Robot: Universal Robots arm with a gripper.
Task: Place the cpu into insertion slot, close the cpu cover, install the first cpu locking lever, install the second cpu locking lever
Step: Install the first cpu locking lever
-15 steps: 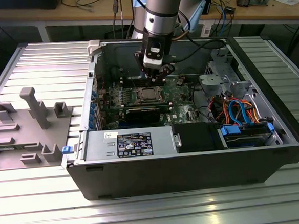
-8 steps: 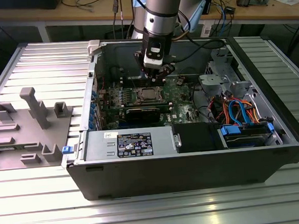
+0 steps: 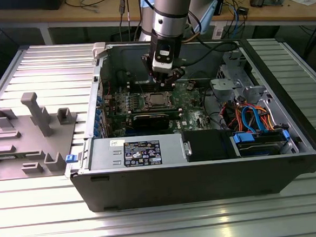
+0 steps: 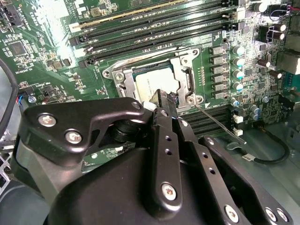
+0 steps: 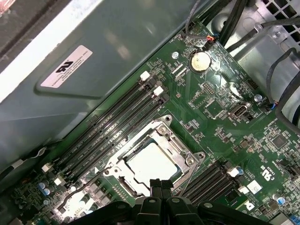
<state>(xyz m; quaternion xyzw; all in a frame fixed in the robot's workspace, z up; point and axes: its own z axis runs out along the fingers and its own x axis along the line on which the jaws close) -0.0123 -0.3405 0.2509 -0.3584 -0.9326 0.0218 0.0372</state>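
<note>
Fingers (pressed together) hang over the cpu cover edge; cpu seated.

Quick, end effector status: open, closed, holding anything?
End effector: closed, nothing visible in its grip, tips near the cpu.

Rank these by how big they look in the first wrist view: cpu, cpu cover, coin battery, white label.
1. cpu cover, the frame around the chip.
2. cpu and white label: about alike, and their distance from the camera may differ, so unranked.
3. coin battery, smallest.
</note>
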